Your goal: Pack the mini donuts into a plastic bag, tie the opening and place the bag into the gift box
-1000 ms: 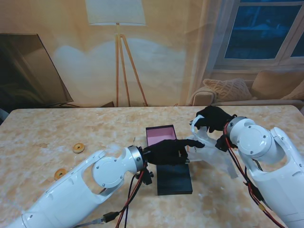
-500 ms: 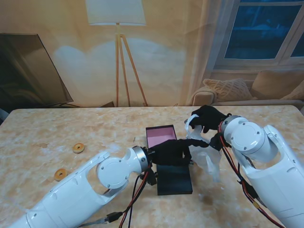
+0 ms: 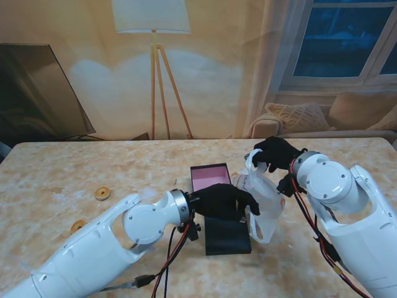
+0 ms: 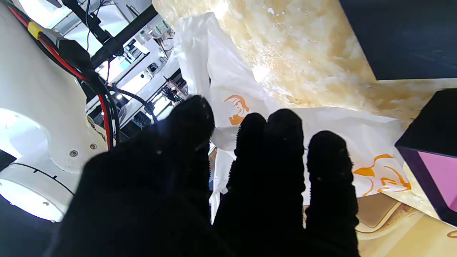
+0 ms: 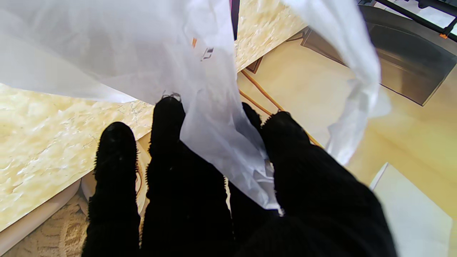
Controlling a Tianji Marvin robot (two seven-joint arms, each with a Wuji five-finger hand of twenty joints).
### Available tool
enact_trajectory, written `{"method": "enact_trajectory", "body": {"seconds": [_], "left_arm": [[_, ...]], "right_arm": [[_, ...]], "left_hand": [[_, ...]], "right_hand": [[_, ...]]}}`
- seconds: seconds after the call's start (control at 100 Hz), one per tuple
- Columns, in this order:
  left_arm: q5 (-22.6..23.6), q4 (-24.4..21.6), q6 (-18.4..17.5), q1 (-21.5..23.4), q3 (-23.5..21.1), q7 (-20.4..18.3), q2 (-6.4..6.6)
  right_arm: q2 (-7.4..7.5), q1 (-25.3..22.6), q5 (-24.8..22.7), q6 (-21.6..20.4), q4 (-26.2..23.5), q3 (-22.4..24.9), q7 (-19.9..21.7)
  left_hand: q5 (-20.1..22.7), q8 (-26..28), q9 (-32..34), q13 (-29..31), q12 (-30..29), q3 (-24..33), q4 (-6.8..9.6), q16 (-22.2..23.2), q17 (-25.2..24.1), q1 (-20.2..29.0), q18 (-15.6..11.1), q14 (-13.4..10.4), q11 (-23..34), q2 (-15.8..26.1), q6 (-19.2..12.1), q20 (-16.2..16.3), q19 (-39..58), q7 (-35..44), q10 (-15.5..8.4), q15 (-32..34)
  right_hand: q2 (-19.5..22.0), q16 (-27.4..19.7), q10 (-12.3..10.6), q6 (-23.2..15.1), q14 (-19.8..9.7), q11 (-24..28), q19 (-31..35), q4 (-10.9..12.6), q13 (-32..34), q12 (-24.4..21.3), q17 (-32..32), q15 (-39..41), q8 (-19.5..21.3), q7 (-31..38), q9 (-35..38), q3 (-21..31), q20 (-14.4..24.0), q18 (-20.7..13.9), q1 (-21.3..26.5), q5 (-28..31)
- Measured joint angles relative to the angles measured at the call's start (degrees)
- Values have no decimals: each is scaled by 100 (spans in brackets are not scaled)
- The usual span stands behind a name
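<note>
My right hand (image 3: 276, 154) is shut on the top of the white plastic bag (image 3: 265, 198), which hangs from it off the table; the right wrist view shows the film (image 5: 125, 46) pinched between thumb and fingers (image 5: 167, 142). My left hand (image 3: 226, 200) reaches across the black gift box (image 3: 209, 176) with its pink inside, fingertips curled against the bag's left edge. In the left wrist view the bag (image 4: 250, 82), printed in orange, lies just past my fingers (image 4: 285, 142); a grip is not visible. Two mini donuts (image 3: 102, 193) (image 3: 79, 225) lie far left.
The box's black lid (image 3: 227, 234) lies flat on the marble table (image 3: 74, 167), nearer to me than the box and under my left hand; it also shows in the left wrist view (image 4: 403, 35). My left forearm (image 3: 111, 236) crosses the table beside the nearer donut.
My right hand still holds up the bag, which hangs from it as before. My left hand's outstretched finger has curled down against the bag's edge.
</note>
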Motion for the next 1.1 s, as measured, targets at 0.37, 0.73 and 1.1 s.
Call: {"method": "enact_trajectory", "body": {"seconds": [0.37, 0.73, 1.1], "left_arm": [[113, 10, 357, 57, -95, 99, 37], [1074, -166, 482, 236, -389, 292, 39], [1140, -134, 1223, 226, -545, 595, -13]], "right_arm": [[9, -231, 29, -229, -162, 251, 90], [94, -550, 43, -1781, -122, 786, 688], [364, -779, -2, -3448, 32, 1145, 1273]], "left_hand": [[894, 149, 809, 975, -1728, -590, -88, -762, 997, -77, 403, 289, 10, -127, 684, -586, -476, 1955, 215, -948], [490, 1846, 1150, 1406, -501, 426, -242, -636, 1556, -118, 347, -65, 289, -1146, 443, -802, -489, 3736, -76, -1012], [34, 2272, 1117, 1281, 15, 491, -242, -455, 1415, 233, 212, -142, -76, -1121, 417, -802, -573, 3802, -104, -1007]], "right_hand": [[193, 0, 37, 78, 20, 11, 0, 61, -131, 1, -151, 62, 319, -7, -119, -251, -1, 1, 135, -138], [290, 0, -23, 54, -4, 5, -112, 206, -290, 2, -288, -13, 494, -13, -211, -385, 0, -18, 138, -195], [523, 0, -431, -308, -303, -426, -642, 227, -365, 244, -348, -601, 606, -146, -314, -731, 68, -133, 130, -490]]}}
